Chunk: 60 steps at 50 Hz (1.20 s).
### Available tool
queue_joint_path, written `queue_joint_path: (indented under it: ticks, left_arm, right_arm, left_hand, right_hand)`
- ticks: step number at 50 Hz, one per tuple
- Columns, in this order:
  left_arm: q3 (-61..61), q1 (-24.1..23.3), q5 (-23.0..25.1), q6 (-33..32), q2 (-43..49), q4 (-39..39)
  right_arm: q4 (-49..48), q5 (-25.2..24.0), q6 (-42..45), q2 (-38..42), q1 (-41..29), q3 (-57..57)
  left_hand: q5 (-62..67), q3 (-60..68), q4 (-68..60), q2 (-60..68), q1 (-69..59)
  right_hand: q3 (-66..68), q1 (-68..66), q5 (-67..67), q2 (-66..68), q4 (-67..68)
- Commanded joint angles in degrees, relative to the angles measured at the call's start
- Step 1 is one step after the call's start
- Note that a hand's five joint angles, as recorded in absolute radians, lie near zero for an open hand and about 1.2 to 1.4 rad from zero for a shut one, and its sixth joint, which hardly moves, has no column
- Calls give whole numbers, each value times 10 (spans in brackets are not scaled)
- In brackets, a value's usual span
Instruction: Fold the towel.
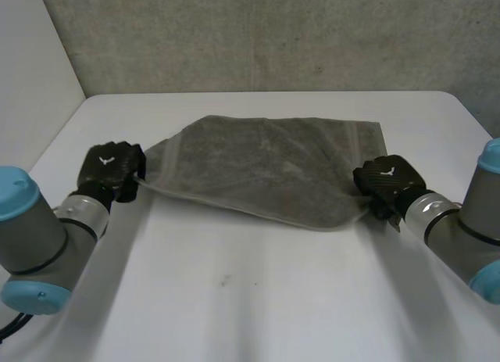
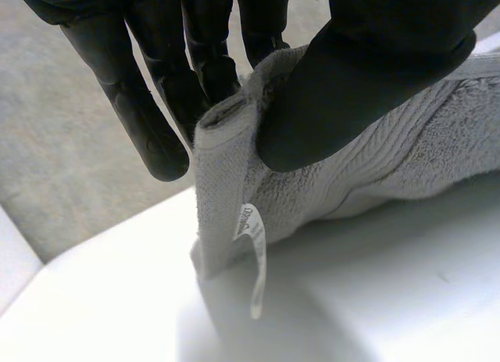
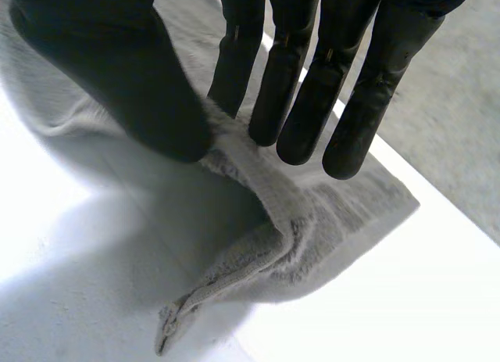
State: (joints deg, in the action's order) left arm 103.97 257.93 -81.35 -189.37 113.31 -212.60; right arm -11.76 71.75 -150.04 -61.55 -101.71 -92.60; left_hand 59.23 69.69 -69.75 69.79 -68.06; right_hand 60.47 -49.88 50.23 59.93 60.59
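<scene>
Head view: the grey towel is held over the desk between the left hand and right hand. Left wrist view: its labelled corner is pinched by that hand. Right wrist view: an edge beside a corner is pinched likewise.

In the head view, the near left corner of the towel is hidden behind the left hand. Print on the towel's label is too blurred to read; the towel's underside is hidden.
</scene>
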Motion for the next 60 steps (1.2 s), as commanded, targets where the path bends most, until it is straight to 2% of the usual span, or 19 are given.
queue_joint_path:
  ticks: [1,10,15,24,29,31,35,38,40,41,42,43,46,48,51,53,54,56,60]
  left_arm:
    - [-1,15,0,5,-21,1]
    - [0,15,0,5,-22,2]
    - [0,14,1,5,-22,1]
    - [0,13,1,5,-22,1]
    - [0,13,1,5,-22,2]
    - [1,13,1,5,-21,2]
    - [1,13,1,5,-20,2]
    - [1,13,1,6,-20,2]
    - [1,12,1,5,-21,2]
    - [1,12,1,5,-21,2]
    - [1,10,0,5,-21,4]
    - [1,10,0,5,-21,4]
    - [0,9,1,1,-23,20]
    - [-4,7,1,-2,-38,51]
    - [-9,7,1,-4,-57,72]
    - [-22,8,1,-4,-102,110]
    - [-22,8,1,-4,-102,110]
    - [-48,6,1,-1,-152,147]
    - [-80,5,1,-2,-212,185]
  right_arm:
    - [4,6,-128,-11,48,-16]
    - [-24,6,-150,-34,95,-76]
    - [-43,2,-151,-38,106,-99]
    - [-64,0,-157,-28,110,-92]
    - [-65,-2,-213,-11,106,-80]
    - [-65,-2,-264,-1,105,-68]
    - [-65,6,-292,21,104,-56]
    - [-66,7,-296,38,103,-42]
    - [-65,8,-294,45,103,-35]
    - [-67,12,-293,48,102,-30]
    - [-68,18,-293,45,104,-26]
    - [-68,18,-293,45,104,-26]
    - [-74,37,-288,19,107,-17]
    - [-71,35,-269,-46,109,-9]
    - [-67,32,-246,-87,109,-5]
    - [-47,23,-191,-169,108,8]
    - [-47,23,-191,-169,108,8]
    - [2,10,-133,-238,109,35]
    - [72,5,-71,-273,109,88]
  left_hand:
    - [108,103,-103,102,-119]
    - [108,103,-103,102,-119]
    - [108,103,-103,102,-119]
    - [108,103,-103,102,-119]
    - [108,103,-103,102,-119]
    - [108,103,-103,102,-119]
    - [108,103,-103,102,-119]
    - [108,103,-103,102,-119]
    - [108,103,-103,102,-119]
    - [108,103,-103,102,-119]
    - [108,103,-103,102,-119]
    - [108,103,-103,102,-119]
    - [108,103,-103,102,-119]
    - [108,103,-103,102,-119]
    - [108,103,-103,102,-119]
    - [108,103,-103,102,-119]
    - [108,103,-103,102,-119]
    - [108,103,-103,102,-119]
    - [108,103,-103,102,-119]
  right_hand:
    - [-181,75,-178,-175,-182]
    - [-191,85,-189,-186,-192]
    - [-230,124,-227,-224,-231]
    - [-220,114,-217,-214,-221]
    - [-220,114,-217,-214,-221]
    - [-216,110,-214,-211,-217]
    - [-196,90,-194,-191,-197]
    - [-146,40,-143,-140,-147]
    - [-65,-41,-62,-59,-66]
    - [110,-216,112,115,109]
    - [194,-300,197,200,193]
    - [195,-301,198,201,194]
    - [195,-301,198,201,194]
    - [195,-301,198,201,194]
    - [195,-301,198,201,194]
    - [195,-301,198,201,194]
    - [195,-301,198,201,194]
    - [195,-301,198,201,194]
    - [195,-301,198,201,194]
